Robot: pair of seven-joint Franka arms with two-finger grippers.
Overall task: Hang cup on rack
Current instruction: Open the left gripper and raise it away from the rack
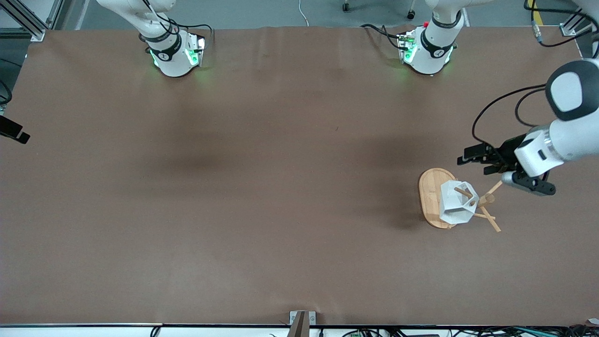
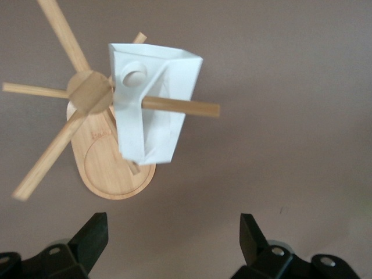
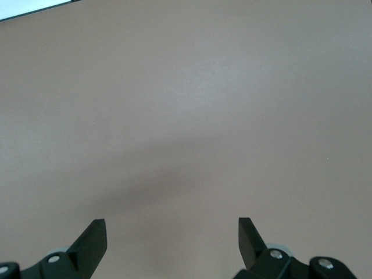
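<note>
The white faceted cup (image 1: 456, 203) hangs tilted on one peg of the bamboo rack (image 1: 428, 192), toward the left arm's end of the table. In the left wrist view the peg's tip (image 2: 197, 108) sticks out past the cup (image 2: 154, 125), and the tab handle's round hole (image 2: 135, 75) faces the camera beside the post top (image 2: 89, 92). My left gripper (image 1: 470, 158) hovers just beside the rack, open and apart from the cup; its fingers (image 2: 93, 235) hold nothing between them. My right gripper (image 3: 172, 229) is open over bare table.
The rack's other pegs (image 1: 491, 223) fan out toward the left arm's end of the table. The rack's oval base (image 2: 110, 174) lies on the brown table cover (image 1: 281, 187). A black part (image 1: 14, 132) juts in at the table's edge at the right arm's end.
</note>
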